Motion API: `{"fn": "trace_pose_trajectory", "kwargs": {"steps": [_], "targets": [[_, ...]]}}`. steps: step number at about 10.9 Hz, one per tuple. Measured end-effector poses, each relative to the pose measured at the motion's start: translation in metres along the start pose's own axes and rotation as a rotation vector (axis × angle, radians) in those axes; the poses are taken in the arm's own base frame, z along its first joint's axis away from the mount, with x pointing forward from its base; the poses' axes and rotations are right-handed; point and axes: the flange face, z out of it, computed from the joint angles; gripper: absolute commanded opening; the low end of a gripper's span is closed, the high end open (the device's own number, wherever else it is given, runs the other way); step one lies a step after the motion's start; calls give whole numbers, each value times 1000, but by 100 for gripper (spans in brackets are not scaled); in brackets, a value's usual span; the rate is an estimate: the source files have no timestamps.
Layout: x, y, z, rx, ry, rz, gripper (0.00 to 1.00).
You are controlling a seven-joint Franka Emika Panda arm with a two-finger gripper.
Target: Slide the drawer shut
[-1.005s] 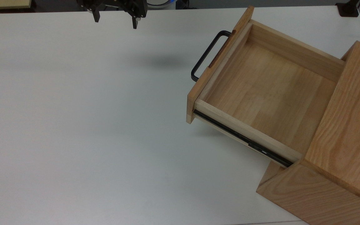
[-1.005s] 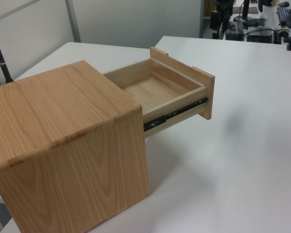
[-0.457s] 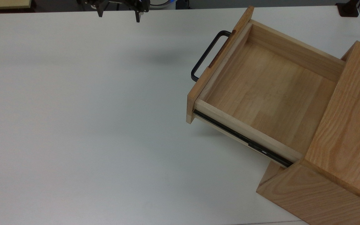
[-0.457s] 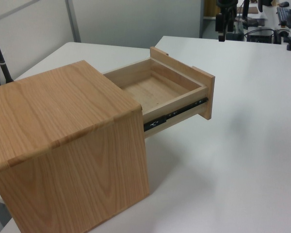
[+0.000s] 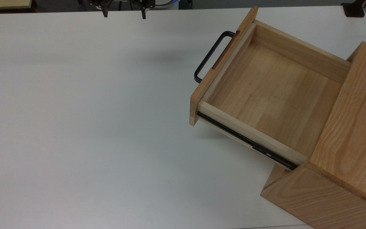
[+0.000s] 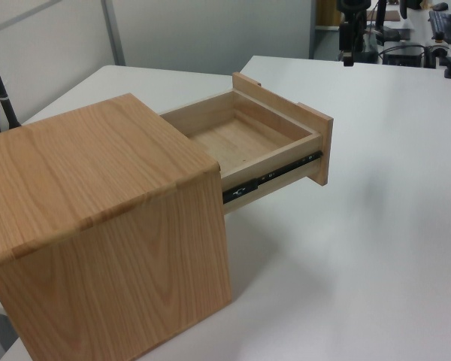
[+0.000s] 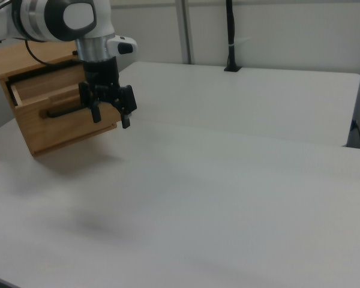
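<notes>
The drawer (image 5: 265,92) stands pulled well out of the oak cabinet (image 5: 345,165) on the white table (image 5: 75,127). The gripper (image 5: 124,12), fingers spread and empty, hangs well apart from it; the approach is in hand. Next it likely must reach the black handle (image 5: 210,57) and push inward.

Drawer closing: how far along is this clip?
Nothing looks done: the drawer stands pulled far out of the cabinet, its side rail exposed. In hand: the open tool hangs above the table, apart from the handle. Left: reach the front panel and slide it in.
</notes>
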Motion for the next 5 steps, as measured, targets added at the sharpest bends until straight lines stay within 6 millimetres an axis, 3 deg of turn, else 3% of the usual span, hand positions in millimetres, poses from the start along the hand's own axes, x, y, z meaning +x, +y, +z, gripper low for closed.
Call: {"fn": "trace_pose_trajectory", "kwargs": {"steps": [2,3,5], "targets": [[-1,-3,0,1,-12,-92,99],[-3,-7,-1,2,-18,-150,94],[-6,-21,-5,3,-21,-345,68]]}}
